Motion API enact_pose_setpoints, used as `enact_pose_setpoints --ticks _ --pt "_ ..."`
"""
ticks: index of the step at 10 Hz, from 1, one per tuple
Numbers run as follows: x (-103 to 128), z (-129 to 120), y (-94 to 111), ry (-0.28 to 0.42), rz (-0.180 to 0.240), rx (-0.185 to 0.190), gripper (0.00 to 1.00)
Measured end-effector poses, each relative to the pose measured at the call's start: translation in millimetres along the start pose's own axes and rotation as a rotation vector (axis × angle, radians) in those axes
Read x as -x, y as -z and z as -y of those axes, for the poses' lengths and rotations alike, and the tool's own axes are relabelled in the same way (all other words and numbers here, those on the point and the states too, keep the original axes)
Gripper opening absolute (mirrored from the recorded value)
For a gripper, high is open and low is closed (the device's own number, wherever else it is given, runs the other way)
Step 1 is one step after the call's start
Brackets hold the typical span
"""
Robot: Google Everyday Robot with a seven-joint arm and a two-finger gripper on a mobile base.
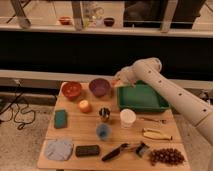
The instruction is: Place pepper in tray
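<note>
The dark-green rectangular tray [143,98] sits at the back right of the wooden table. My white arm reaches in from the right. Its gripper [119,81] hangs just above the tray's back left corner, between the tray and the purple bowl [99,87]. A small orange pepper [116,83] shows at the gripper's tip and is held off the table. The inside of the tray looks bare.
A red-orange bowl [72,90] and a round orange fruit [84,105] are at the left. A green sponge [60,118], metal cup [104,114], white cup [128,117], blue cup [103,131], grey cloth [59,149], banana [156,134] and grapes [166,156] fill the front.
</note>
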Motion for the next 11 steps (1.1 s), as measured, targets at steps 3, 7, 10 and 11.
enact_pose_setpoints --ticks 3,7,10,11 --pt "-52 13 1 -0.088 -0.084 -0.028 0.02" --pt "-75 7 -10 -0.124 -0.181 -0.015 0.02" --pt "-88 2 -17 -0.132 -0.235 0.002 0.02" --pt "-89 1 -20 -0.138 -0.238 0.007 0.02"
